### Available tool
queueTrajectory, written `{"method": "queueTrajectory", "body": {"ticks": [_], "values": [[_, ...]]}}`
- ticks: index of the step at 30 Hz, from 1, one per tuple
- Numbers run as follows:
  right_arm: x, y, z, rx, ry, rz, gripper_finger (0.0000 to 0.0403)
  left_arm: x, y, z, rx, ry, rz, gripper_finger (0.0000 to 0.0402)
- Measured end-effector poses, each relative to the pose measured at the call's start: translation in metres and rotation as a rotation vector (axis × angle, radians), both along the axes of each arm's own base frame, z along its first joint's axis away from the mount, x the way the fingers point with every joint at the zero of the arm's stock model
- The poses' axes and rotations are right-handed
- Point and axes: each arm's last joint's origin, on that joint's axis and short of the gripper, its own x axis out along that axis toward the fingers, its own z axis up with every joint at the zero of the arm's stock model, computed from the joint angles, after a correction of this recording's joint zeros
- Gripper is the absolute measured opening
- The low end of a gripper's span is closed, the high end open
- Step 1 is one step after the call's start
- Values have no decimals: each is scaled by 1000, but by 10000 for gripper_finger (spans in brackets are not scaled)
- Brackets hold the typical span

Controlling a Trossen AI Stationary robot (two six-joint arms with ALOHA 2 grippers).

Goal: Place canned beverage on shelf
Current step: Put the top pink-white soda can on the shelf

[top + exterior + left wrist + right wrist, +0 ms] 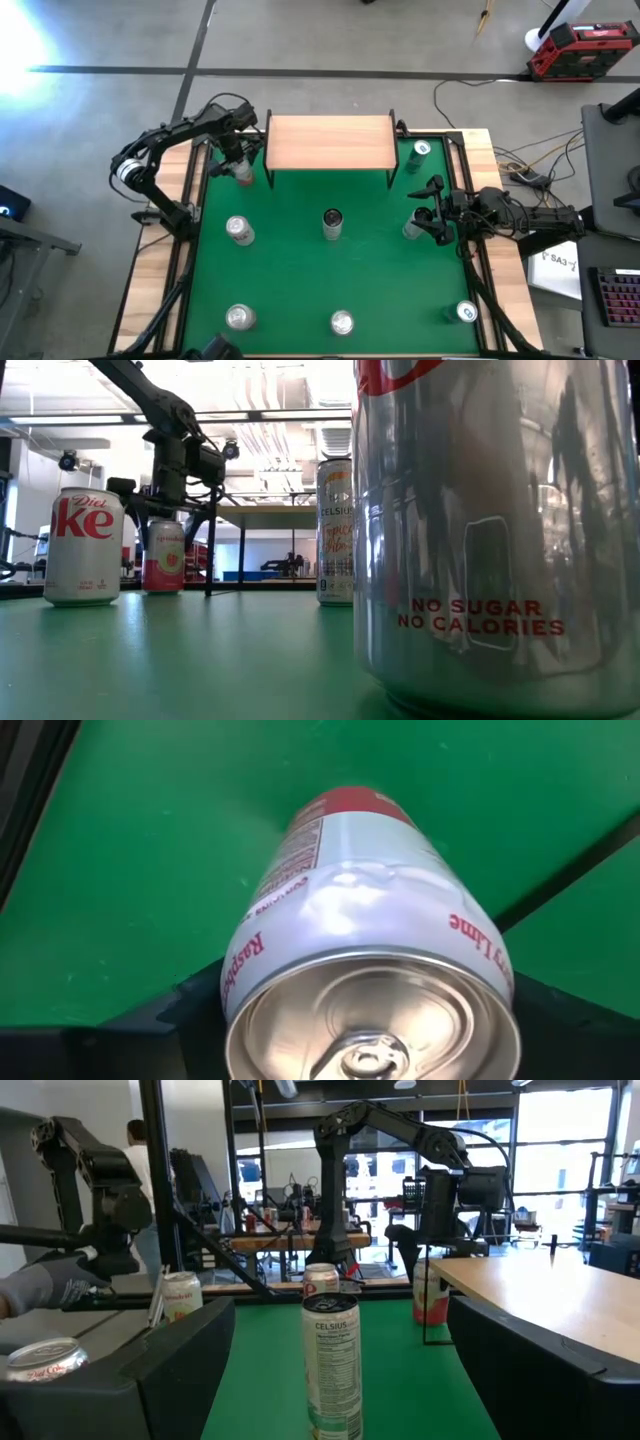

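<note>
Closing on the raspberry-lime can point(243, 176) at upper left of the high view, the left gripper point(237, 165) straddles it without a firm grip yet; squeeze centred, then lift above the shelf point(329, 141). At right, the right gripper point(428, 212) waits open over the bench point(300, 290).

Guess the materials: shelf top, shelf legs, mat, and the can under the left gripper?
Shelf top: light wood by its pale grain, matte. Its legs: thin and black, probably painted metal. Mat: green, matte, likely felt or rubber; unclear which. Raspberry-lime can below the left gripper: aluminium, shiny bare lid, printed white wall with a dent.
</note>
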Motion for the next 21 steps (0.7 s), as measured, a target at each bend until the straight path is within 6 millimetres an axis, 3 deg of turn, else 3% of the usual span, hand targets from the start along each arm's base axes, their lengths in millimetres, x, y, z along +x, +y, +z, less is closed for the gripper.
{"method": "queueTrajectory", "body": {"ticks": [6,10,21], "values": [[0,0,0,0,0,0,357,-4,-3,2,-4,38,-33,275],[0,0,0,0,0,0,357,-10,-8,16,6,32,-66,275],[0,0,0,0,1,0,357,-20,-19,103,191,-2,-141,275]]}}
